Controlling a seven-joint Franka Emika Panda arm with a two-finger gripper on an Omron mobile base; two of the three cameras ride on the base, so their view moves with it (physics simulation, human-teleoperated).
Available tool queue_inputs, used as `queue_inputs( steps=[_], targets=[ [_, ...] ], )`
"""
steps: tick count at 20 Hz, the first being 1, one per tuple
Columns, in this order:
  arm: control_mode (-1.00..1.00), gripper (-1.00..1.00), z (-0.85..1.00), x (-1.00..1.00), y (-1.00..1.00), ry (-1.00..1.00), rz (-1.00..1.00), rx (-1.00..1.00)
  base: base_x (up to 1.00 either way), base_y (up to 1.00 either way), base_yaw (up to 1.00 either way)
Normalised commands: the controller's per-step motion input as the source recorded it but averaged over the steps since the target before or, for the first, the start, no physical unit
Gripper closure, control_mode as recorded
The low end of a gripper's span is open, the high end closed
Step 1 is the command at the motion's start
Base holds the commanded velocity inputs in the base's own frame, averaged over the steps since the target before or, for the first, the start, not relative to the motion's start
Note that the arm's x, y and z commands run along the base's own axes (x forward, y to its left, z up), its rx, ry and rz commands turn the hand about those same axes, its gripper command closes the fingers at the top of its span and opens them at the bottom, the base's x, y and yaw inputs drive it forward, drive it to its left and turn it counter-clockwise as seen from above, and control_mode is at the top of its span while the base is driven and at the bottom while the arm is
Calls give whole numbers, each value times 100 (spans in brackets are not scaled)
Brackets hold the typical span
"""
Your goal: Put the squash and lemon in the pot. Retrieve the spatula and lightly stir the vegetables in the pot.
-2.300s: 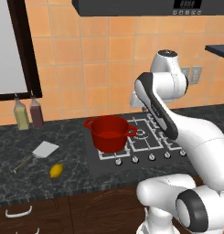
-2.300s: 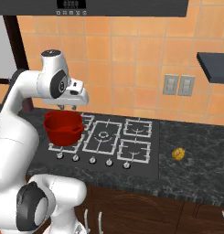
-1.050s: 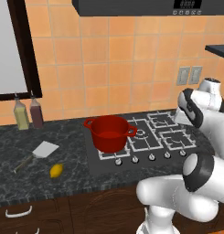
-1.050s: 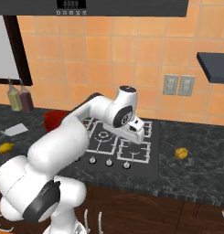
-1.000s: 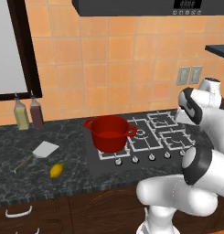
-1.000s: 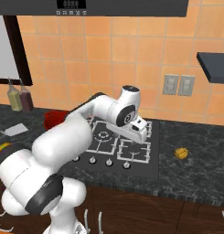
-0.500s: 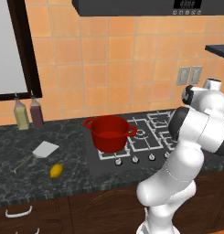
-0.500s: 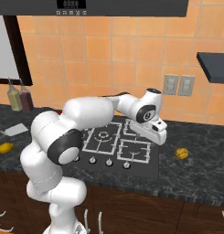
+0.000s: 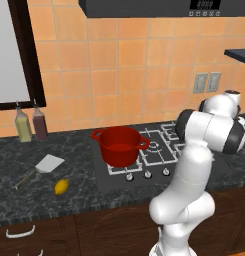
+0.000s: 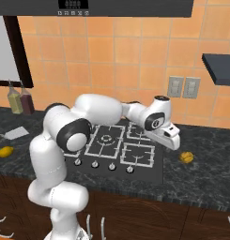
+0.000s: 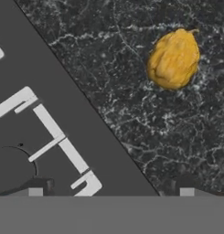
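Dark speckled counter (image 10: 205,183) under orange tiled wall (image 10: 135,61), red pot (image 9: 120,145) on hob (image 10: 117,147), lemon (image 9: 61,186) near spatula (image 9: 41,167), gripper (image 10: 172,140) fingers wide apart above counter near squash (image 11: 173,59).

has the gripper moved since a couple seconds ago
Yes. In the right base view the gripper has swung right across the stove, from over the pot to near the squash on the counter.
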Motion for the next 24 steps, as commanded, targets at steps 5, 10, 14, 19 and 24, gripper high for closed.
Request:
queue_inputs(
  steps=[5, 10, 14, 19, 24],
  targets=[
    [-100, -100, -3, 11, -43, -3, -8, 2, 0, 0, 0],
    [-100, -100, 0, 15, -51, 2, -9, 0, 0, 0, 0],
    [-100, -100, -4, 23, -51, 0, -8, 0, 0, 0, 0],
    [-100, -100, -18, 22, -44, 0, -7, 0, 0, 0, 0],
    [-100, -100, -31, 14, -20, 0, -4, 0, 0, 0, 0]
  ],
)
